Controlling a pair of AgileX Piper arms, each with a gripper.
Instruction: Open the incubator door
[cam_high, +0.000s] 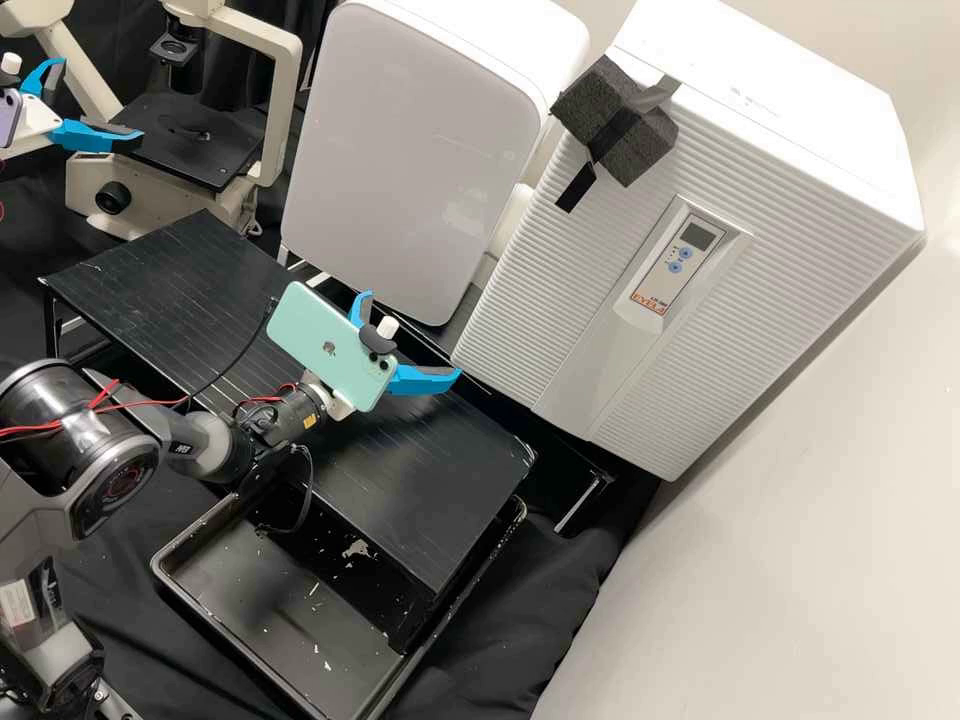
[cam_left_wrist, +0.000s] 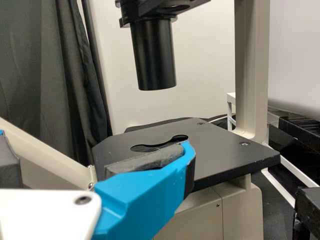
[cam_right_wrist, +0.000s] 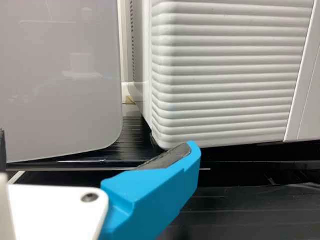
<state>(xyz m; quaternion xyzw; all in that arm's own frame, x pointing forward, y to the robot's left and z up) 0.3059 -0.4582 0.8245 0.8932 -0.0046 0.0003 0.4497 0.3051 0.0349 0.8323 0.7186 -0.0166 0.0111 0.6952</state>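
Note:
In the high view, the white incubator (cam_high: 795, 210) stands at the right, its ribbed door (cam_high: 545, 285) closed. Dark foam blocks (cam_high: 640, 145) are taped near the door's upper left corner. My right gripper (cam_high: 414, 333) is open, below and left of the door, with empty space between its fingers. My left gripper (cam_high: 100, 100) is also open, at the far left by the microscope. In the right wrist view, a lower corner of the ribbed door (cam_right_wrist: 225, 75) lies beyond the right gripper (cam_right_wrist: 97, 150). The left wrist view has the left gripper (cam_left_wrist: 95, 155) before the microscope stage (cam_left_wrist: 220, 155).
A smooth-fronted white appliance (cam_high: 400, 150) stands just left of the incubator. The microscope (cam_high: 285, 100) is at the upper left. A black slatted table (cam_high: 420, 490) lies under the right arm, with a black tray (cam_high: 245, 640) at its front. A wall borders the right side.

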